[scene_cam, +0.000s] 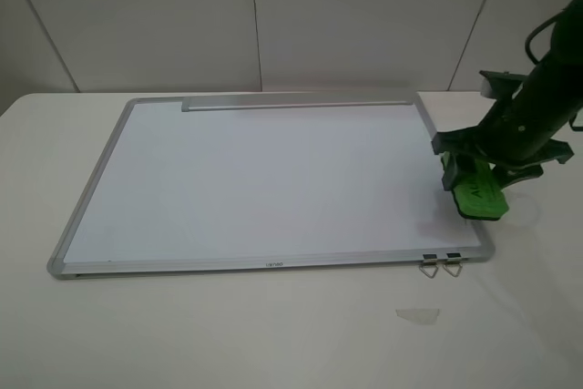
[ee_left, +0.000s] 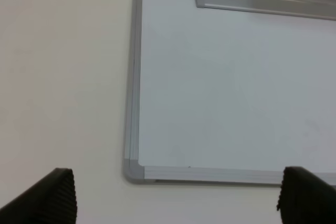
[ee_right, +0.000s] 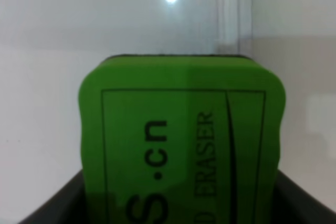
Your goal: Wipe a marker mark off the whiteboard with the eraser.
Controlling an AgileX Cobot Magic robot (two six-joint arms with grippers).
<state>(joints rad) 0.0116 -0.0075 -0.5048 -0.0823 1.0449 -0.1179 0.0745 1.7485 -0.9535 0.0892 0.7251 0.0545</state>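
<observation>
Your right gripper [scene_cam: 475, 190] is pinching the eraser [ee_right: 181, 140], dark fingers [ee_right: 52, 208] on either side of the green block. Printed face toward the wrist camera, lettering ".cn" and "ERASER" readable. A thin dark felt edge shows at the block's far end.

Just past the eraser: the whiteboard [scene_cam: 264, 179]. In the high view the eraser sits tilted at the board's right frame, close to the near right corner. Contact with the surface cannot be confirmed. Two metal clips [scene_cam: 440, 266] hang on the near frame edge, just to the left of and below the gripper.

Your left gripper [ee_left: 176, 203] is spread wide, ribbed black fingertips [ee_left: 52, 198] well apart at the edges of its wrist view. It hangs above the bare counter [ee_left: 63, 77], with the board's near left corner just ahead of it.

Farther out from both grippers: white board surface, then the metal tray strip [scene_cam: 296, 102] along the far long edge.

The marker mark: you cannot make it out in any view. A small pale scrap [scene_cam: 417, 315] lies on the counter, near side of the clips.
</observation>
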